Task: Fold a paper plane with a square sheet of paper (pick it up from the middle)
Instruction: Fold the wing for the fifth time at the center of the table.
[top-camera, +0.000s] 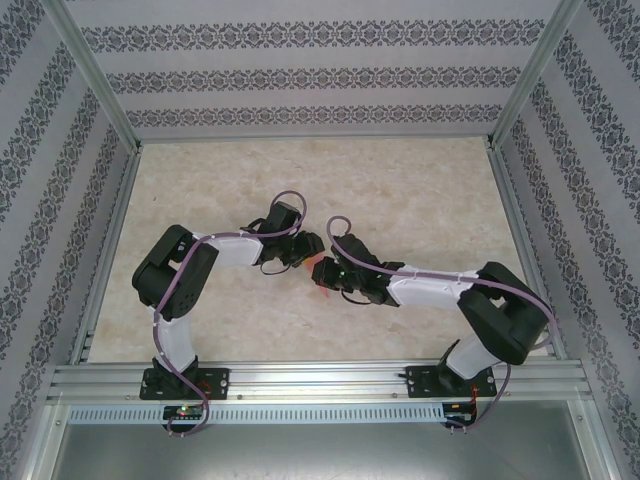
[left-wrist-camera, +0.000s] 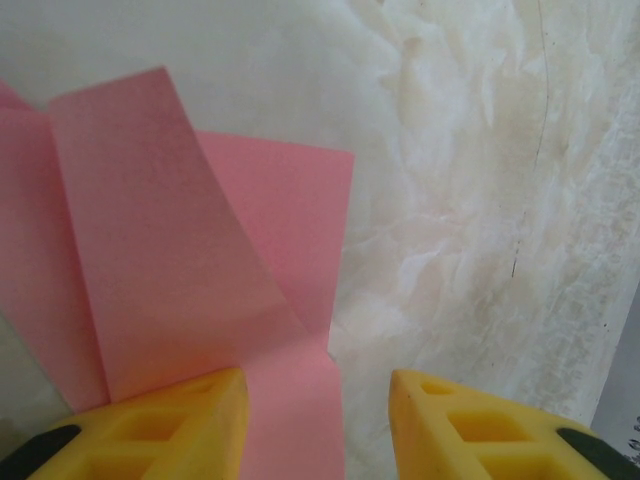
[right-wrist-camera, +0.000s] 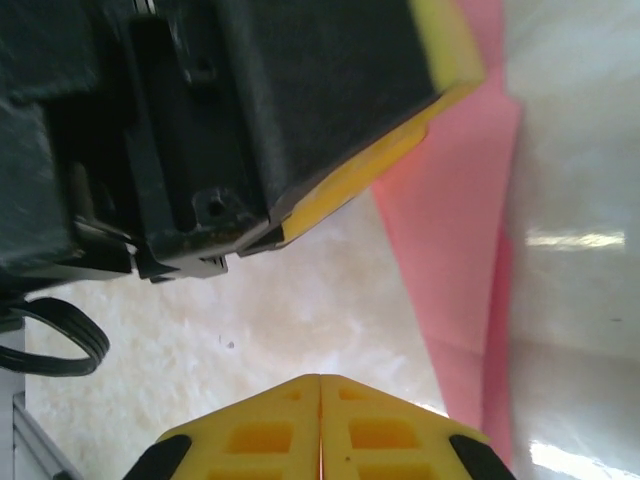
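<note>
The pink sheet of paper (left-wrist-camera: 150, 250) lies partly folded on the table, with one long flap lifted over the layers beneath. My left gripper (left-wrist-camera: 316, 378) hangs over its near edge with the jaws apart. A strip of the paper runs up between them, against the left finger (left-wrist-camera: 170, 430), and the right finger (left-wrist-camera: 480, 430) is over bare table. My right gripper (right-wrist-camera: 320, 380) is shut with nothing between its fingers, just left of the paper's (right-wrist-camera: 460, 230) creased edge. In the top view both grippers meet at mid-table over the paper (top-camera: 316, 266), the left gripper (top-camera: 306, 247) close to the right gripper (top-camera: 328, 274).
The pale marbled tabletop (top-camera: 400, 190) is fenced by patterned walls and an aluminium rail (top-camera: 320, 380) at the near edge. In the right wrist view, the left gripper's black body (right-wrist-camera: 220, 110) hangs close above my right fingers.
</note>
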